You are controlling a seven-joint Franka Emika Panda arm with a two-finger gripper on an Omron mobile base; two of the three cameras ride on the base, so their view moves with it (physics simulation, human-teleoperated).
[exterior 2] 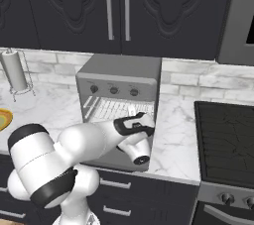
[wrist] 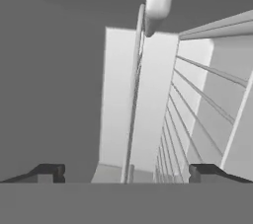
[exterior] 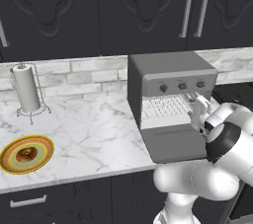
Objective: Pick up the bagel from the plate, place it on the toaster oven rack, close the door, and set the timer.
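Where marble counter (exterior: 94, 134) meets brick backsplash (exterior: 79, 77), perhaps tile; black cabinets (exterior: 123, 11)

Flat, even rendered light across the kitchen; the marble counter (exterior: 94, 134) reads bright, upper cabinets (exterior: 99, 6) dim. Shadows soft. Hand view greyish, mildly blurred.

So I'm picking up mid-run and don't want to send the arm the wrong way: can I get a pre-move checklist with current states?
1. Bagel on the plate, ready to pick: ok.
2. Door folded down open: ok.
3. Toaster oven rack free to take the bagel: ok.
4. Gripper open and holding nothing: ok.
5. Gripper positioned over the bagel: not ok; it sits at the oven mouth, far from the plate.
6. Timer set: cannot tell from the knobs.
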